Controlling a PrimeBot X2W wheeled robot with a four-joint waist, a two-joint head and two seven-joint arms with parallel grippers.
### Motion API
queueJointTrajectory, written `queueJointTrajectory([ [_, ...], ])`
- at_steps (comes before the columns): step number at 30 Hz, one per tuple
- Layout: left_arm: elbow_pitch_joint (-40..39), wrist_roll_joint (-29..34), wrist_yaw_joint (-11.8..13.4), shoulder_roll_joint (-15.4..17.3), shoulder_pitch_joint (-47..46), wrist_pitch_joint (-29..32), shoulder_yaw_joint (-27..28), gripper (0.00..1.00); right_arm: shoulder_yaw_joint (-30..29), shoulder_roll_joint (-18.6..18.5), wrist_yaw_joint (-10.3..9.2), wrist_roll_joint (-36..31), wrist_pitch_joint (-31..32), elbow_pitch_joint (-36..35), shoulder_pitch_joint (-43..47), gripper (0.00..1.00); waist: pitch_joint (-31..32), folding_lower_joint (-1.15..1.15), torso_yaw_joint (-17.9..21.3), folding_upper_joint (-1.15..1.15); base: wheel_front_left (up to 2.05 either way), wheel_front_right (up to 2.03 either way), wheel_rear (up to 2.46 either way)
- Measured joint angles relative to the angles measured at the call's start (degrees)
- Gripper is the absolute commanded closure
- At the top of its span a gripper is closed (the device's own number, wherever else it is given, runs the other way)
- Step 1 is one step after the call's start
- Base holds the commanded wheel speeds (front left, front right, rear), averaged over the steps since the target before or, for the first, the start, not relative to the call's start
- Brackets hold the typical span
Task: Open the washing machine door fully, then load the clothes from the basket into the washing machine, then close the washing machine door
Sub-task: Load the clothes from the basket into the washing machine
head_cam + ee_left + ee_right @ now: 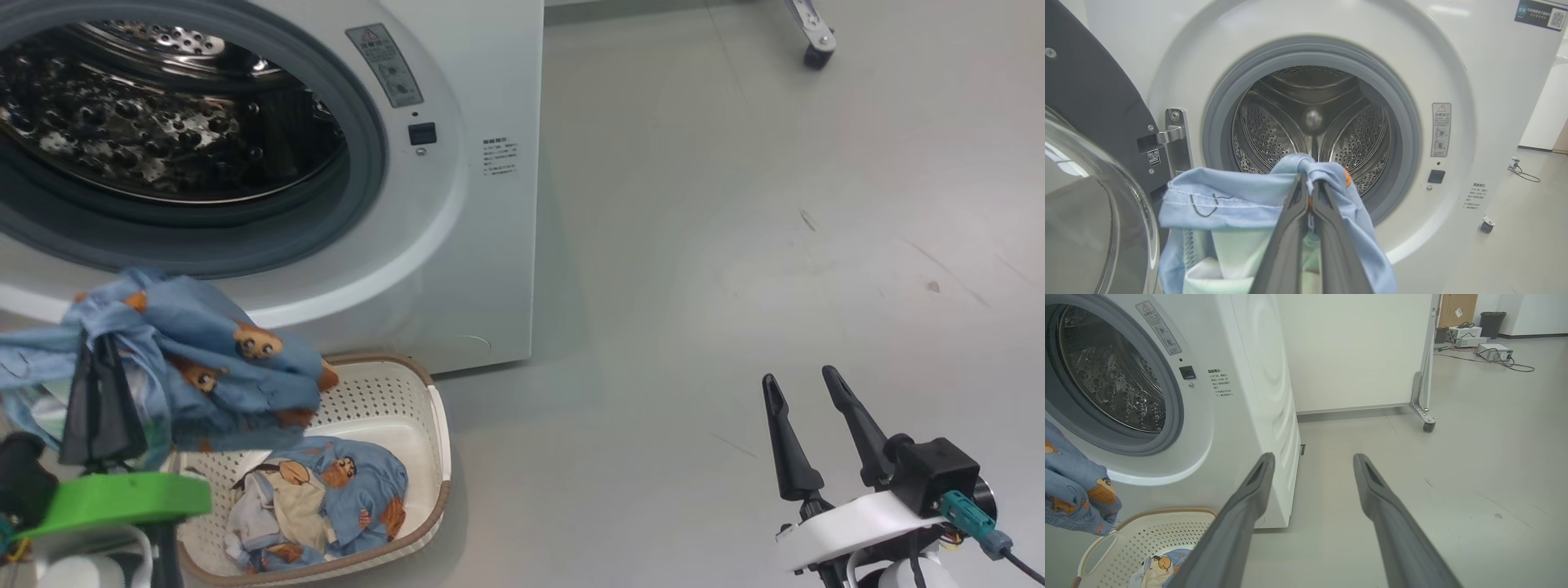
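Washing machine door [1090,94]: stands open at the far left of the left wrist view, cut off by the frame; black rim and part of the domed glass show, with the metal hinge [1169,136] joining it to the cabinet. Left tool [1308,181]: fingers pressed together on a pinch of one garment [1229,200], light blue with orange-brown cartoon figures, held up before the lower edge of the drum mouth and above the basket. In the head view the cloth drapes over the fingers and hides only their tips, and its hanging end runs off the frame. Drum [1310,122]: perforated steel, ringed by a grey gasket [1406,122]. Basket [392,392]: on the floor [735,245] just before the washing machine [490,245]; whether they touch cannot be told, and its left part is hidden behind the garment. Clothes [335,490]: a small bundle at the basket's near end. Machine labels: print too small to read. Right tool [798,377]: fingers spread wide, holding nothing, over the floor well apart from the machine. Caster [816,53]: upper right, its frame cut off.
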State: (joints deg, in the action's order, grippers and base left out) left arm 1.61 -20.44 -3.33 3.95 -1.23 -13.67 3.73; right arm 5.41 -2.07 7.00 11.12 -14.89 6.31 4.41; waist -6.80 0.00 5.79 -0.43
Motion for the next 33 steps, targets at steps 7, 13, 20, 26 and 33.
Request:
queueJointTrajectory([
  [7,2.19,0.0,0.86,3.26,-8.96,1.04,2.1,1.0,1.83,-0.04,-0.01,0.97,0.0,-0.42,-2.96,0.0,-4.14,0.0,3.91,0.0,0.0,0.0,0.0],
  [13,6.19,0.23,1.45,6.44,-15.86,1.83,3.82,1.0,2.89,-0.08,-0.07,1.45,0.0,-0.76,-4.7,0.0,-7.59,0.0,7.52,0.0,0.0,0.0,0.0],
  [20,11.49,0.68,1.32,9.51,-24.33,3.91,3.65,1.0,4.09,-0.16,-0.08,1.45,0.0,-1.31,-5.83,0.0,-12.32,0.01,10.37,0.0,0.0,0.0,0.0],
  [26,15.49,0.59,1.3,12.21,-31.93,5.3,4.67,1.0,6.42,-0.15,-0.08,1.38,0.0,-1.89,-7.64,0.0,-16.67,0.01,11.88,0.0,0.0,0.0,0.0],
  [33,21.59,0.38,0.81,16.16,-37.64,7.08,6.49,1.0,7.33,-0.15,-0.09,1.38,0.0,-2.29,-8.88,0.0,-21.61,0.01,13.33,0.0,0.0,0.0,0.0],
])
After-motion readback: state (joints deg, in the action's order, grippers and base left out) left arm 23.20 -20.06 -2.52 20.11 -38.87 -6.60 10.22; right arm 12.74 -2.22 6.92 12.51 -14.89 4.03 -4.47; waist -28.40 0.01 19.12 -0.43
